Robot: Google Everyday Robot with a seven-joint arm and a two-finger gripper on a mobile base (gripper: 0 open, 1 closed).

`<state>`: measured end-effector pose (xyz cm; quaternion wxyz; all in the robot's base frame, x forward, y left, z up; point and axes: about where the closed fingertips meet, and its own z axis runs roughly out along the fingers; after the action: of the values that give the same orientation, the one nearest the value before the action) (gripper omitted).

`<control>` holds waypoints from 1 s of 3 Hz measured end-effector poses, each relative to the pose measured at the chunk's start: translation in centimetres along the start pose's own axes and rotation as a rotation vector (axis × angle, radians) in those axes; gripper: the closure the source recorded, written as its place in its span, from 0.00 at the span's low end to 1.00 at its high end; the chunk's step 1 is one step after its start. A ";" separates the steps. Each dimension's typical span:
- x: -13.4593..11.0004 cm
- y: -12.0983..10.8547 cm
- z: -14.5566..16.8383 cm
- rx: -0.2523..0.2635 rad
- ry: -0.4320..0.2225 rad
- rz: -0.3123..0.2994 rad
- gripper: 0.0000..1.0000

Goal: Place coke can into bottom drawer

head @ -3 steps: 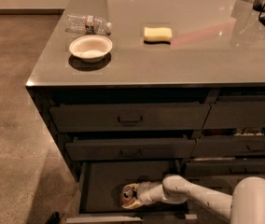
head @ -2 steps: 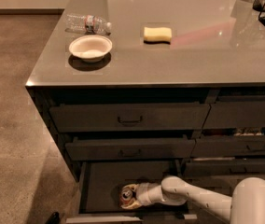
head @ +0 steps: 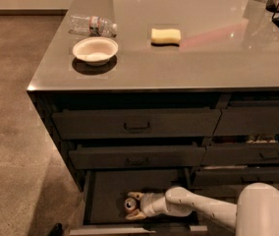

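The coke can (head: 130, 204), red-brown with a silver top, sits inside the open bottom drawer (head: 105, 195), on its dark floor near the front middle. My gripper (head: 135, 206) reaches into the drawer from the right on a white arm. Its pale fingers (head: 136, 196) stand on either side of the can, one behind it and one in front. The drawer's pale front rim shows at the bottom edge of the view.
On the grey counter (head: 179, 58) lie a white bowl (head: 95, 50), a clear water bottle (head: 92, 25) and a yellow sponge (head: 166, 36). Two shut drawers with black bar handles (head: 137, 127) sit above the open one. More drawers stand at the right. Brown floor lies at the left.
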<state>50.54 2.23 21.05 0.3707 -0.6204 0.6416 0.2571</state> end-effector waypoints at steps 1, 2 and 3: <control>-0.3 0.2 -0.1 -0.005 -0.016 -0.010 0.00; -3.4 1.5 -3.5 0.009 -0.110 -0.056 0.00; -4.5 2.5 -7.0 0.046 -0.164 -0.059 0.00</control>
<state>46.73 -0.36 28.44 0.4437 -0.6073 0.5960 0.2812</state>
